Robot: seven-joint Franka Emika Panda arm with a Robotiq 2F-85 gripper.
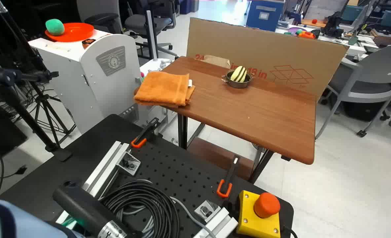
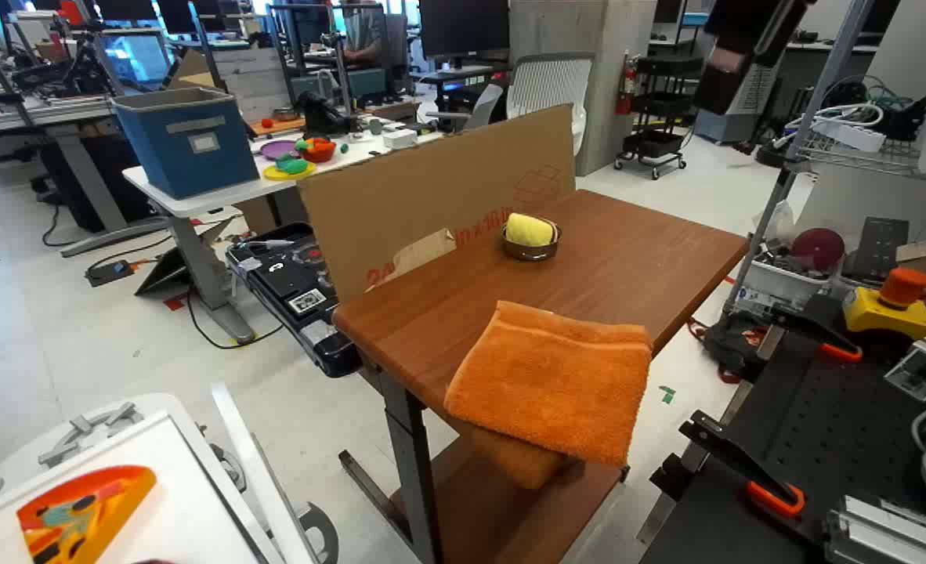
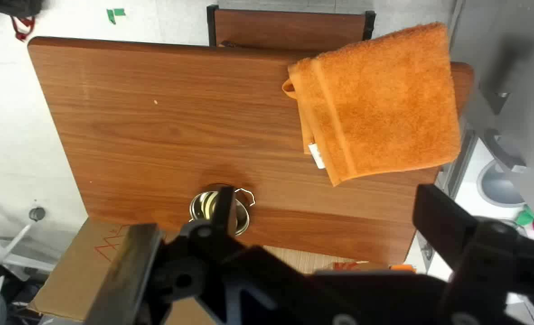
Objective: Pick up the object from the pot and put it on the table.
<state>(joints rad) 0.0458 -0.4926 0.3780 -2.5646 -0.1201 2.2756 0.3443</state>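
Note:
The yellow object (image 1: 238, 74) with dark streaks rests in the small dark metal pot (image 1: 237, 85). The pot stands on the brown table (image 1: 248, 112) near its cardboard-side edge. An exterior view also shows the object (image 2: 530, 230), pot (image 2: 529, 252) and table (image 2: 612, 251). In the wrist view, my gripper (image 3: 325, 192) is open with nothing between its fingers, above the table (image 3: 158, 135). Its left finger hides part of the pot (image 3: 244, 223) and of the object (image 3: 208, 205). A dark shape (image 2: 753, 55) at the top right of an exterior view may be part of the arm.
A folded orange cloth (image 1: 164, 87) overhangs one table corner. A cardboard panel (image 1: 265, 49) stands upright along the table edge behind the pot. A black perforated board (image 1: 182, 172) with clamps, coiled cable (image 1: 142, 208) and a red-topped yellow stop button (image 1: 260, 215) is beside the table.

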